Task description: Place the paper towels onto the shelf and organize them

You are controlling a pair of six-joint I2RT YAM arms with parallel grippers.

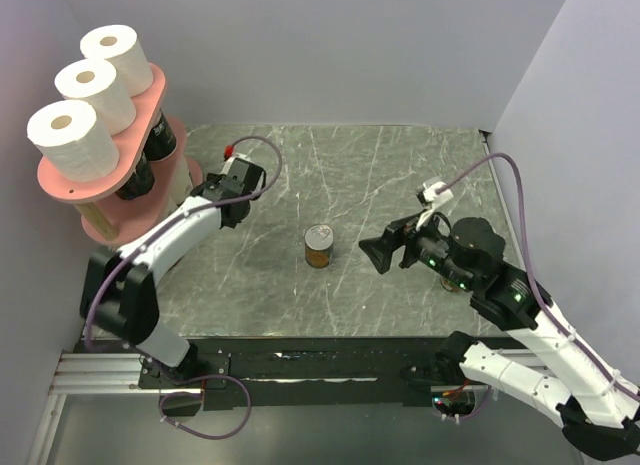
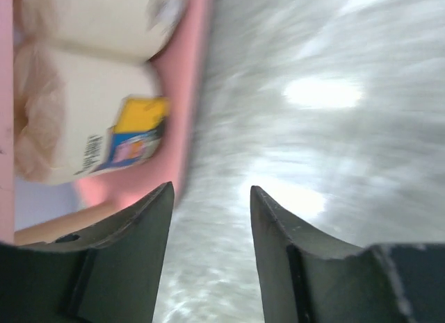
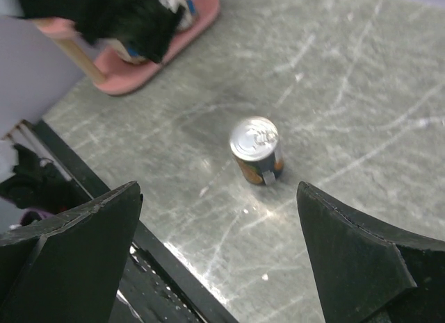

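The pink shelf [image 1: 150, 90] stands at the far left. Three white paper towels [image 1: 95, 90] sit in a row on its top board, and two black-wrapped rolls [image 1: 158, 137] stand on the tier below. In the left wrist view, two cream-wrapped rolls [image 2: 76, 128] lie on a lower pink board [image 2: 188, 94]. My left gripper [image 1: 200, 193] is just off that board's edge, its jaws [image 2: 208, 194] open with only table between them. My right gripper [image 1: 375, 250] hangs wide open over the right half of the table, holding nothing [image 3: 219, 191].
A small brown tin can [image 1: 320, 246] stands upright mid-table, also seen ahead of the right fingers [image 3: 256, 149]. The grey marble table [image 1: 400, 175] is walled at the back and on both sides. A black rail [image 1: 300, 360] runs along its near edge.
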